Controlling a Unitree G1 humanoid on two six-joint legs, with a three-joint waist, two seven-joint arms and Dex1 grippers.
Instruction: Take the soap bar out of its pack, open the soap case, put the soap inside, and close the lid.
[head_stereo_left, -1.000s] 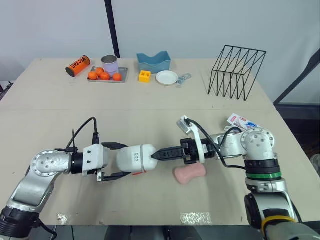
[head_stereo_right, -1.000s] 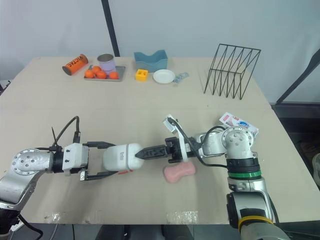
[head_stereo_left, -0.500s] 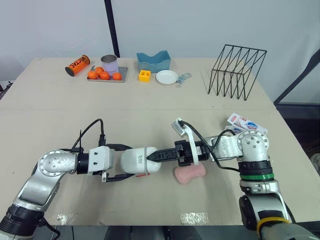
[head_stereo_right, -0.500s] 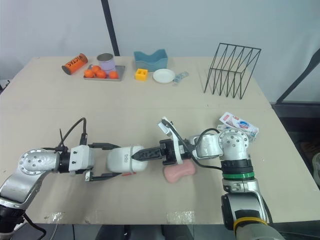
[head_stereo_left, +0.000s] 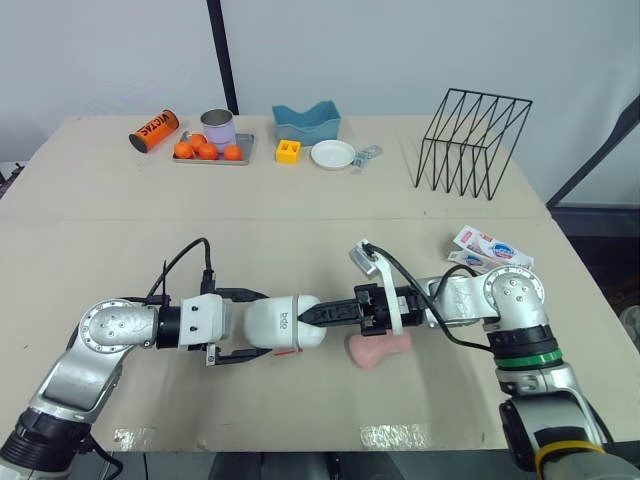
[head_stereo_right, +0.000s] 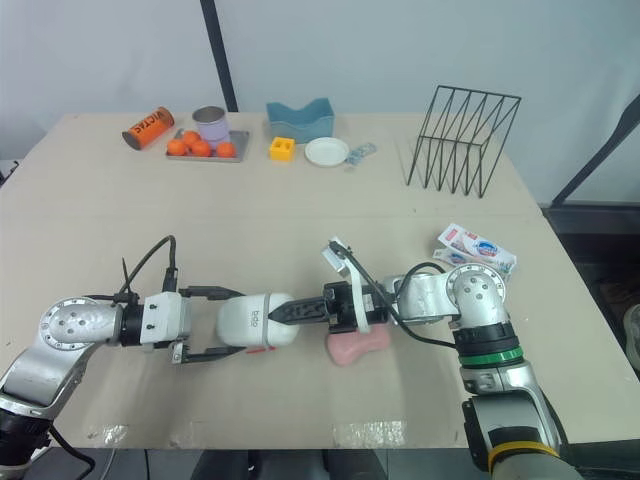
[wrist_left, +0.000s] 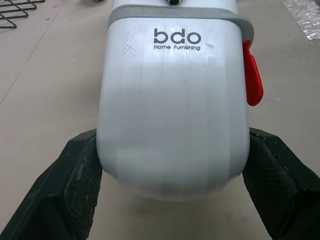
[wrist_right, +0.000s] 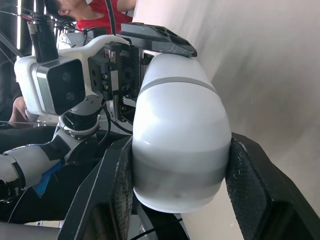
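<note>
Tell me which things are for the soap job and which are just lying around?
For the job: soap case, pink soap bar, soap pack.

Just lying about: wire rack, blue bin, orange can, tin can, oranges, yellow block, white dish.

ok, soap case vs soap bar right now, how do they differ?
The soap case is white; the soap bar is pink. The soap case is gripped at opposite ends by the left claw and right claw; the soap bar lies loose on the table by the right claw. The soap case is shut, with the soap bar outside it. Both are rounded.
</note>
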